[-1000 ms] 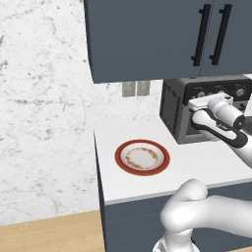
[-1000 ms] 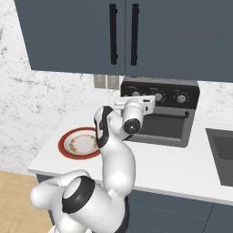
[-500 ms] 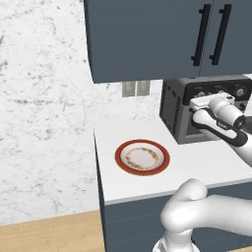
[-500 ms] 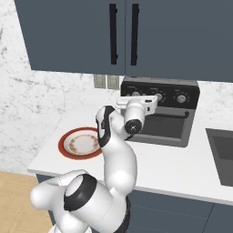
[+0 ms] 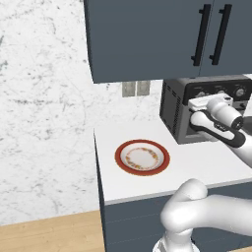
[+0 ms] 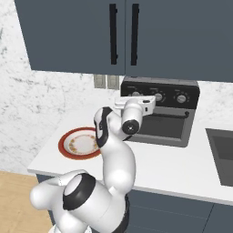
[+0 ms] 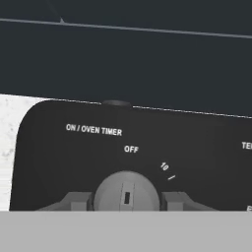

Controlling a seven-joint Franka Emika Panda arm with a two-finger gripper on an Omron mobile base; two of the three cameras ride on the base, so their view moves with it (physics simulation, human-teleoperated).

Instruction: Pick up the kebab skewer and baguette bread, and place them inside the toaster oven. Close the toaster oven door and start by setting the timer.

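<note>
Toaster oven [image 6: 164,113] is sitting on the counter [image 6: 182,170], its door [image 6: 166,128] shut. My fingers [image 7: 78,201] are flanking the timer knob [image 7: 126,193], half spread, and I cannot tell whether they are touching it. If I am pinching off-centre, they may slip while turning and leave it at OFF.
</note>
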